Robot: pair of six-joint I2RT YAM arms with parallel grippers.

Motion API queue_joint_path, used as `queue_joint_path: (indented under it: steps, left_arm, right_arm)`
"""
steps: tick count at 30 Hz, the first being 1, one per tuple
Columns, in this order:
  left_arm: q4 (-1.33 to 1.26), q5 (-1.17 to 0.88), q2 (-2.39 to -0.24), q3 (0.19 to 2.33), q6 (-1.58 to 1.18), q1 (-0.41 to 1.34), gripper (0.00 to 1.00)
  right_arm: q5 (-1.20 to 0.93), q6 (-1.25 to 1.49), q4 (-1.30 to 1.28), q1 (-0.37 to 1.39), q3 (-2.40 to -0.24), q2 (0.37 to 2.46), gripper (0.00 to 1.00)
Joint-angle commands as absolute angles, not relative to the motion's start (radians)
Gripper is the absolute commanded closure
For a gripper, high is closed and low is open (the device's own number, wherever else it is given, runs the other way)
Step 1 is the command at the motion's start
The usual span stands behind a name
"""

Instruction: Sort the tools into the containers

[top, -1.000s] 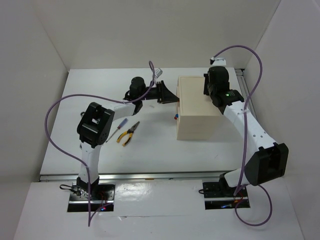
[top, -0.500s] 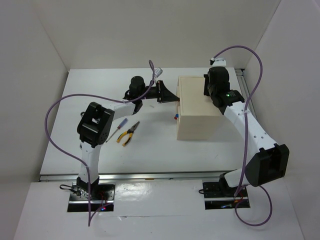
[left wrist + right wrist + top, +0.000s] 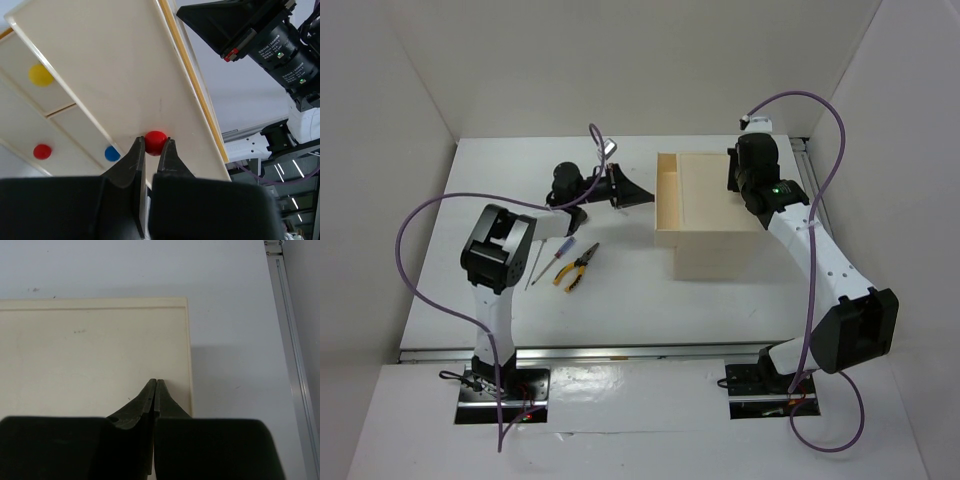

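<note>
yellow-black pliers (image 3: 577, 268) and a purple-handled screwdriver (image 3: 564, 248) lie on the desk (image 3: 620, 300), just beside the left arm. farther on, the left pincer (image 3: 152, 150) is clamped on the red knob (image 3: 155, 142) of the top drawer (image 3: 665, 195), which sticks out leftward from the box (image 3: 720, 255). farthest, the right pincer (image 3: 155, 382) is closed, holding nothing, over the box top near its edge.

Box (image 3: 720, 255) stood on the right part of the table (image 3: 620, 305), top drawer (image 3: 663, 192) stuck out leftward, pliers (image 3: 577, 268) and screwdriver (image 3: 561, 250) lay further left, side by side
</note>
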State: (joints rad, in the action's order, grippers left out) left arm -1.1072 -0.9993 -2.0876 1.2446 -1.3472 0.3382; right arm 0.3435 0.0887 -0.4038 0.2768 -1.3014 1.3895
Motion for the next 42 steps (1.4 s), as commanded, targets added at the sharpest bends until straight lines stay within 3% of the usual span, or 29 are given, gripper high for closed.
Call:
queue_joint_path:
  steps: [1, 18, 19, 20, 21, 24, 26, 29, 30, 31, 36, 42]
  left_arm:
    - [-1.192, -1.006, -2.023, 1.204, -1.344, 0.264, 1.0]
    - [-1.177, -1.019, -1.959, 1.129, -1.325, 0.166, 1.0]
    - [-1.177, -1.019, -1.948, 1.129, -1.316, 0.166, 0.9]
    - [-1.136, -1.019, -1.939, 1.12, -1.302, 0.166, 0.45]
    - [-1.125, -0.994, -1.927, 1.12, -1.287, 0.166, 0.29]
    - [-0.987, -0.947, -1.875, 1.106, -1.2, 0.166, 0.0]
    - [-0.829, -0.901, -1.839, 1.133, -1.072, 0.141, 0.0]
    - [-0.25, -0.622, -1.746, 1.288, -0.721, 0.13, 0.0]
    - [0.011, -0.4, -1.734, 1.401, -0.636, 0.14, 0.0]
    - [0.108, -0.303, -1.733, 1.454, -0.5, 0.155, 0.0]
    - [0.342, -0.034, -1.764, 1.569, -0.31, 0.144, 0.0]
    - [0.464, 0.181, -1.736, 1.445, -0.33, 0.198, 0.0]
  right_arm:
    - [0.347, 0.098, -0.403, 0.27, -1.305, 1.37, 1.0]
    - [0.336, 0.098, -0.413, 0.27, -1.324, 1.37, 1.0]
    - [0.336, 0.098, -0.413, 0.27, -1.324, 1.37, 1.0]
    - [0.336, 0.098, -0.413, 0.27, -1.324, 1.37, 1.0]
    - [0.336, 0.098, -0.413, 0.27, -1.324, 1.37, 1.0]
    - [0.336, 0.098, -0.413, 0.27, -1.324, 1.379, 1.0]
    - [0.336, 0.098, -0.422, 0.27, -1.324, 1.379, 1.0]
    - [0.327, 0.089, -0.434, 0.27, -1.335, 1.388, 1.0]
    - [0.313, 0.089, -0.446, 0.27, -1.345, 1.388, 1.0]
    - [0.313, 0.08, -0.446, 0.27, -1.345, 1.388, 1.0]
    - [0.313, 0.08, -0.48, 0.27, -1.367, 1.397, 1.0]
    - [0.304, 0.071, -0.514, 0.27, -1.385, 1.416, 1.0]
